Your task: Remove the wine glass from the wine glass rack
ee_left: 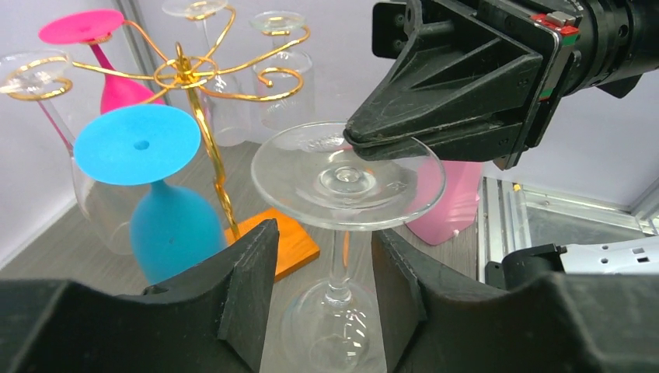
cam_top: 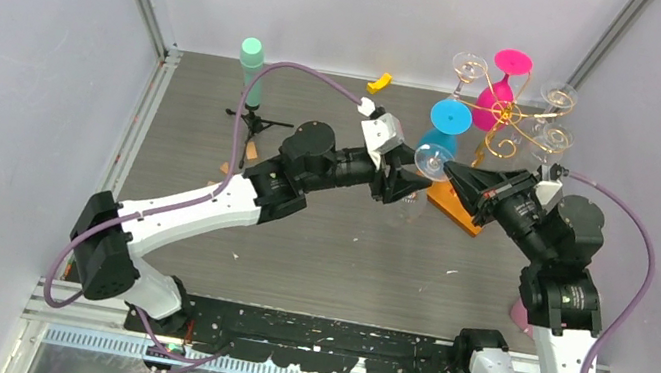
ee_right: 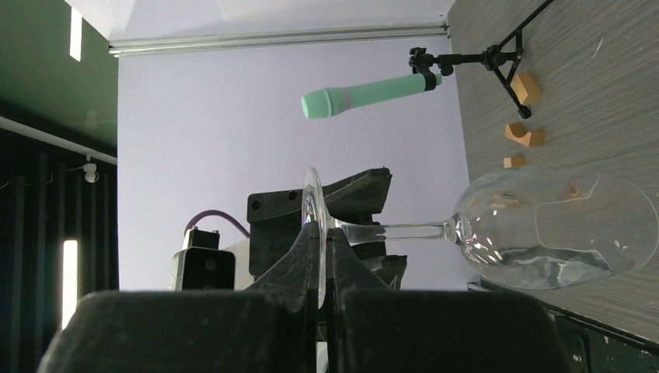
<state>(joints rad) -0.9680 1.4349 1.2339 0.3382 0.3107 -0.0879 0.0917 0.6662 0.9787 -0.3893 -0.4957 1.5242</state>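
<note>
A clear wine glass hangs foot up, bowl down, its foot [cam_top: 430,159] clear of the gold wire wine glass rack [cam_top: 506,115] and in front of its orange wooden base [cam_top: 457,208]. My right gripper [cam_top: 450,172] is shut on the rim of the glass's foot [ee_left: 311,179]; the right wrist view shows the foot edge pinched at my gripper [ee_right: 322,233] and the bowl [ee_right: 556,225] to the right. My left gripper [ee_left: 324,242] is open, one finger on each side of the stem [ee_left: 336,260], not touching it.
Blue [ee_left: 167,229], pink [ee_left: 116,89] and several clear glasses hang on the rack [ee_left: 183,74]. A pink cup [ee_left: 455,206] stands by my right arm. A black tripod with a mint cylinder [cam_top: 252,72], small wooden blocks [ee_right: 524,134] and a yellow piece [cam_top: 379,81] lie to the left.
</note>
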